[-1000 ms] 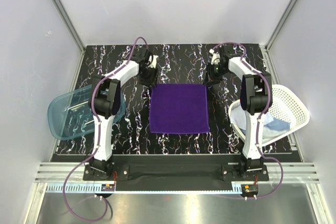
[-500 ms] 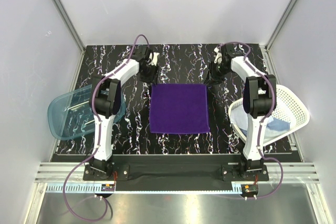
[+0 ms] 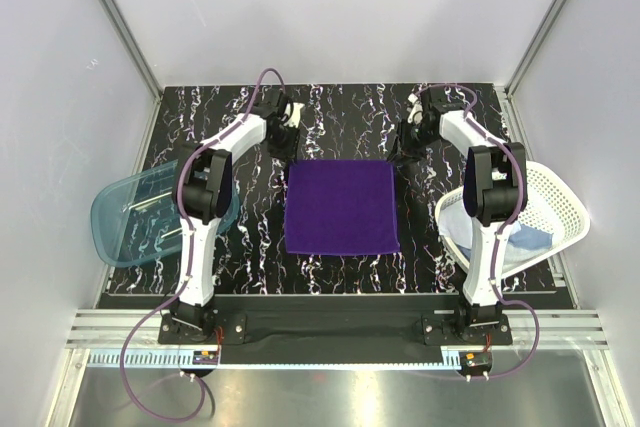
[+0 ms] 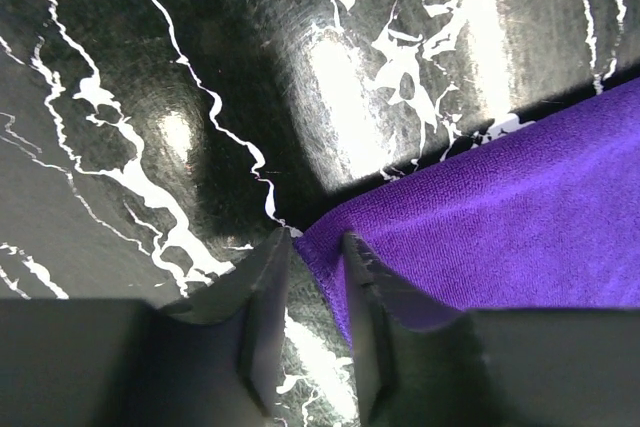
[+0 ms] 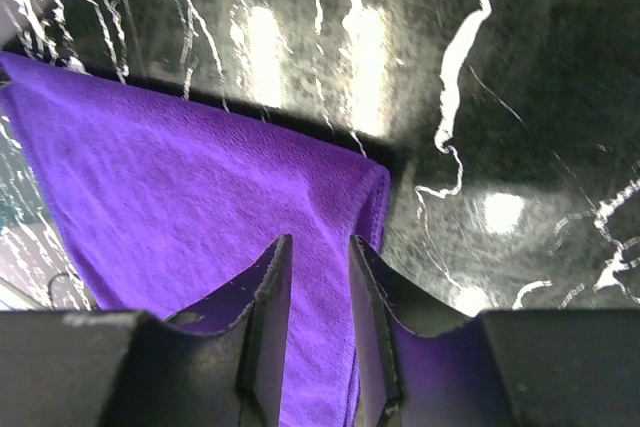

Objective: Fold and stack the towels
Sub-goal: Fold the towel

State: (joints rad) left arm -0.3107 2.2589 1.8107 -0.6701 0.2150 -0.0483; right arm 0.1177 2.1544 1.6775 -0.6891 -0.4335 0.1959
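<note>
Far left first: the tub (image 3: pixel 120 217) sits tilted, hanging off the left edge of the worktop (image 3: pixel 200 107), well apart from the action.

Moving in, the left hand (image 4: pixel 312 239) is down at the far left corner of the purple towel (image 3: pixel 341 207). In the wrist view, its fingers (image 4: pixel 262 287) stand a narrow way apart. One is on bare worktop and the other over the cloth, with the corner tip lying right between them. Bare worktop shows in that gap, so this hand is released. It is clenched on nothing and just straddles the corner.

The purple towel itself lies spread flat, a neat square in the middle of the worktop.

Across to the right hand (image 5: pixel 320 242), it is down at the far right corner, mirror fashion. Its fingers (image 5: pixel 268 317) are narrowly parted too. The towel's right edge runs in beneath them and flat cloth fills the gap. There is no pinch and no lifted fold, so this hand is released as well.

Far right, the basket (image 3: pixel 565 197) leans out over the worktop's right edge. A blue towel (image 3: pixel 530 237) lies inside it, well apart from the purple one.
</note>
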